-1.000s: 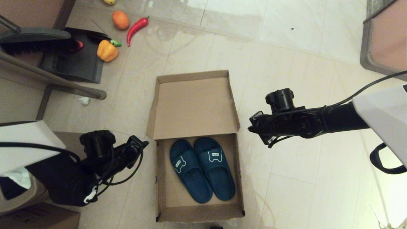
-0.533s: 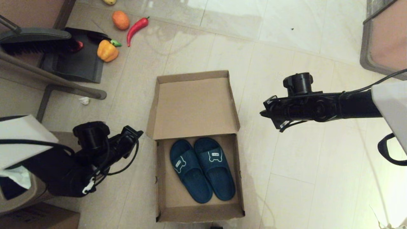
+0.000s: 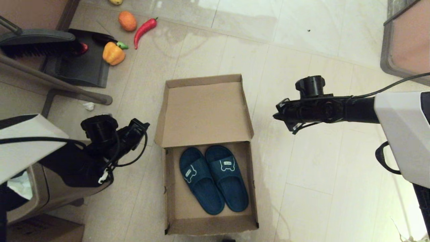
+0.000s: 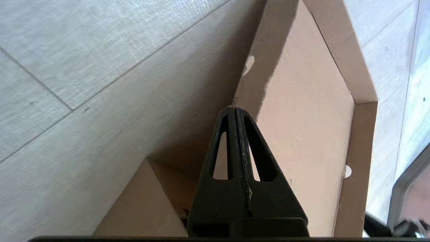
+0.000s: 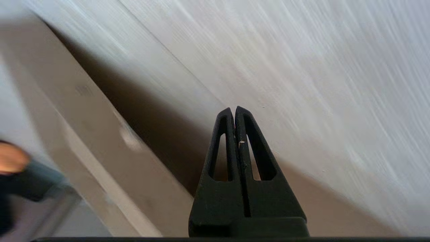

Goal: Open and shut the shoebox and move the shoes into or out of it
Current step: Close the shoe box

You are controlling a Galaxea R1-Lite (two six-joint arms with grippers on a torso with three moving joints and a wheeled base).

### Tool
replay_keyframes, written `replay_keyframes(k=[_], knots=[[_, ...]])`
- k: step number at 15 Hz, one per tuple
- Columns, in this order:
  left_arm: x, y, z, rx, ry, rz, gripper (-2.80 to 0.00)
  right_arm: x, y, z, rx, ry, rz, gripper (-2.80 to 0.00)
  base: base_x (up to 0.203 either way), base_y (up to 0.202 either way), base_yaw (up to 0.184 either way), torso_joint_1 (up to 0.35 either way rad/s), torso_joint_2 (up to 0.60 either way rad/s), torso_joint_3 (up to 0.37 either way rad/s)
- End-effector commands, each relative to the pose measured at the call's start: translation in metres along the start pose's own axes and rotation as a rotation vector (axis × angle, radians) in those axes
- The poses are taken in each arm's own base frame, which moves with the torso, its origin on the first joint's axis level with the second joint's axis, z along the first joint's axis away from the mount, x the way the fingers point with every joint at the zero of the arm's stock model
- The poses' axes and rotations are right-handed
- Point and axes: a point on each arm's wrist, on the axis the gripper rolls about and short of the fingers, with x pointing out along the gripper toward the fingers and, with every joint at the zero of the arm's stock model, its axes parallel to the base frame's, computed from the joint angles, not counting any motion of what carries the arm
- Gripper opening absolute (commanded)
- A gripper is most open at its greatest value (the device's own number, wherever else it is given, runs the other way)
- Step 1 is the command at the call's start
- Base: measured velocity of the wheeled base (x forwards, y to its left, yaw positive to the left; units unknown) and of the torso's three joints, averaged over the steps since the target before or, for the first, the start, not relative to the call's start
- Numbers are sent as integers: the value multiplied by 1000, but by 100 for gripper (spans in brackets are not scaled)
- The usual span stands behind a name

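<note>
The small label on each slipper strap [image 3: 227,163] is too tiny to read

Far left on floor: red chili [image 3: 144,31], orange fruit [image 3: 127,21], yellow pepper [image 3: 113,53], dark dustpan [image 3: 79,67].

Head looks down; both wrists, seemingly, floorward.

Shoebox [image 3: 174,188]: plain brown cardboard, on floor, hinged lid laid flat open.
Shoes [image 3: 212,178]: dark teal slides, side by side inside, white bear patches up.
</note>
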Motion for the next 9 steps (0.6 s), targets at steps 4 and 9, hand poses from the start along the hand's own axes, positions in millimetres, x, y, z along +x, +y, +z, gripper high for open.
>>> replay_keyframes(k=[4, 9], knots=[[12, -5, -16, -2, 33, -32, -280, 24, -8, -4, -14, 41, 138, -280, 0, 0, 0, 0, 0, 0], [26, -14, -40, 0, 77, -67, -280, 38, -11, -13, -32, 47, 198, -280, 0, 0, 0, 0, 0, 0]])
